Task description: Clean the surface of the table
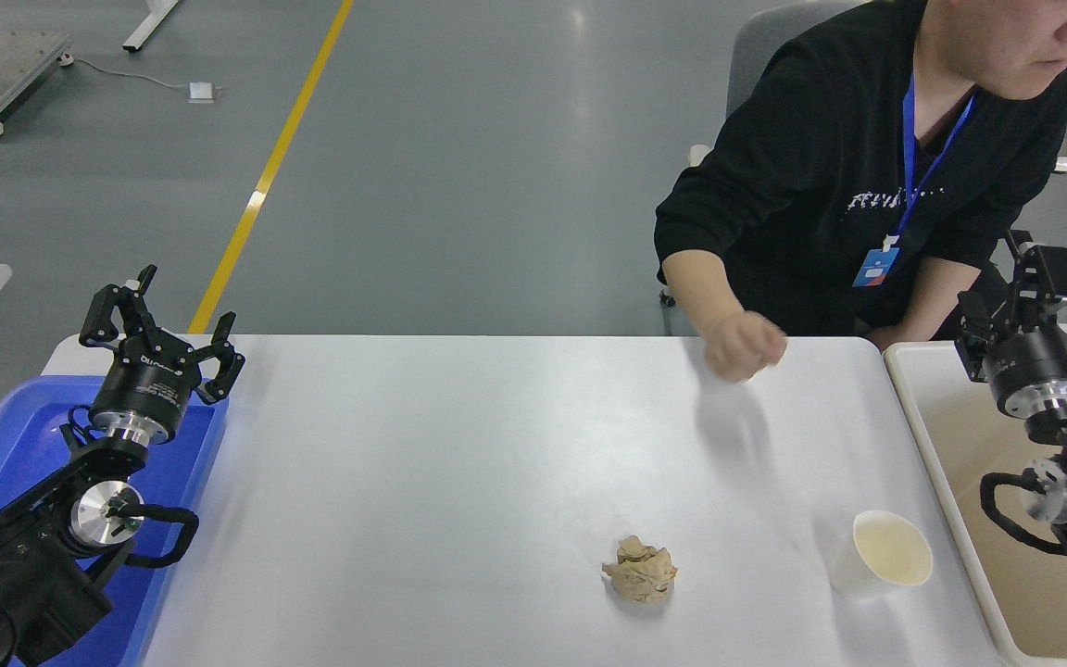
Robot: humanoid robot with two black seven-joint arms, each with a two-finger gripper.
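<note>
Both grippers flank the table surface (459, 482).

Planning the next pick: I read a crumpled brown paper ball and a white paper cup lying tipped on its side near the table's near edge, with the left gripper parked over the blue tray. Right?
Not quite. In the head view the white paper cup stands upright, mouth up, not tipped over. The crumpled brown paper ball does sit left of it on the table surface, and the left gripper is parked over the blue tray.

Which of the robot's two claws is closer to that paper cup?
Right. The right gripper hovers over the beige bin, just beyond the paper cup. The left gripper sits across the table, above the blue tray.
</note>
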